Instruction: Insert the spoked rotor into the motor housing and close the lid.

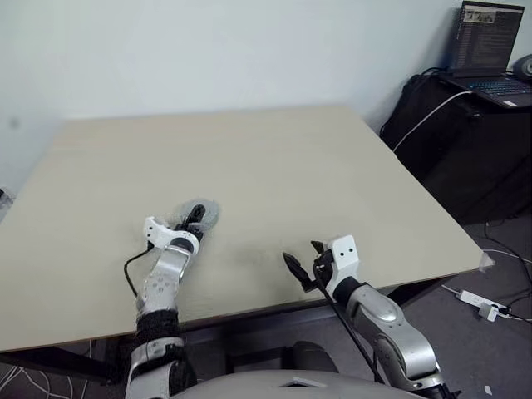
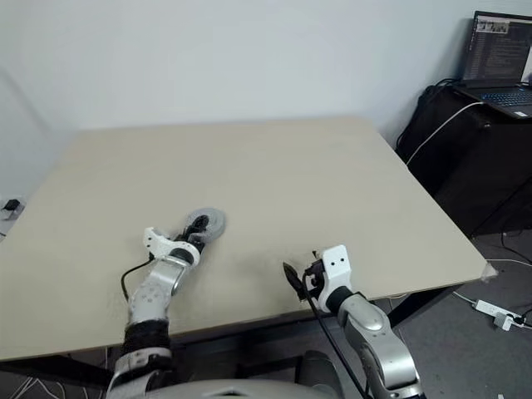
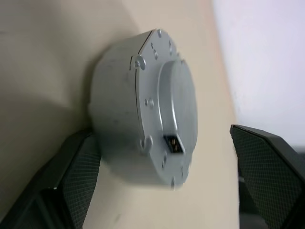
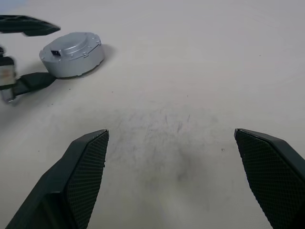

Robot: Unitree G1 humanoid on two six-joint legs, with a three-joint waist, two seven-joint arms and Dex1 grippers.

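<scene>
1. closed motor assembly sitting flat on the table (image 1: 349, 158), lid (image 4: 76, 46) seated on top of the motor housing (image 4: 71, 64), near the left front part of the surface; spoked rotor judged to be shut inside, nothing loose visible around it.
2. left gripper (image 3: 164, 183) straddling the assembly, jaws released and spread wide, one pad (image 3: 81, 176) close against the housing wall, the other well clear.
3. right gripper (image 4: 171, 179) hanging over bare table, well apart from the assembly, jaws released, grasping nothing.
4. step in hand looks like letting go and backing off: best pulled straight back along the jaws, no sideways sweep, so the near pad doesn't drag the housing.
5. worth a check of the seam between lid and housing from the wrist view; seems even all round, though the far side is hidden.
6. if the lid sits proud anywhere, a light press straight down on the raised centre, not on the rim.
</scene>
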